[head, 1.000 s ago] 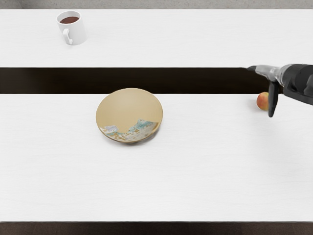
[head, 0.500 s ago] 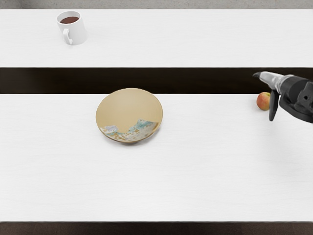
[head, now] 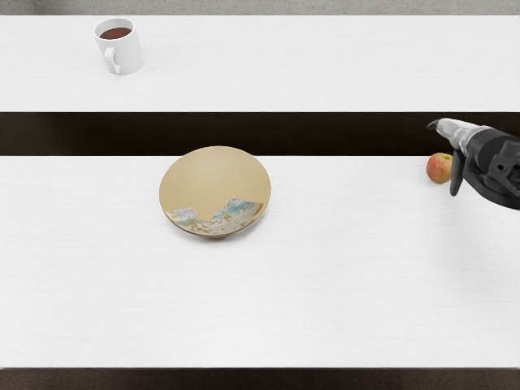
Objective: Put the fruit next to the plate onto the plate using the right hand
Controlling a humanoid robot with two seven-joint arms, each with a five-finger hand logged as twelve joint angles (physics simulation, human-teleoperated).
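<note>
My right hand (head: pixel 486 158) slides back toward the right edge, fingers (head: pixel 457 174) loose and holding nothing, so the apple (head: pixel 439 167) just beside them waits, far from the middle plate (head: pixel 214 175).

A near white table (head: pixel 325 284) and a far white table (head: pixel 325 65) flank a dark gap (head: pixel 203 134).

Apple (head: pixel 439 168) well right of plate (head: pixel 214 183)

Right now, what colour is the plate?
The plate is tan, with a mottled blue-green patch at its near edge; head view.
</note>
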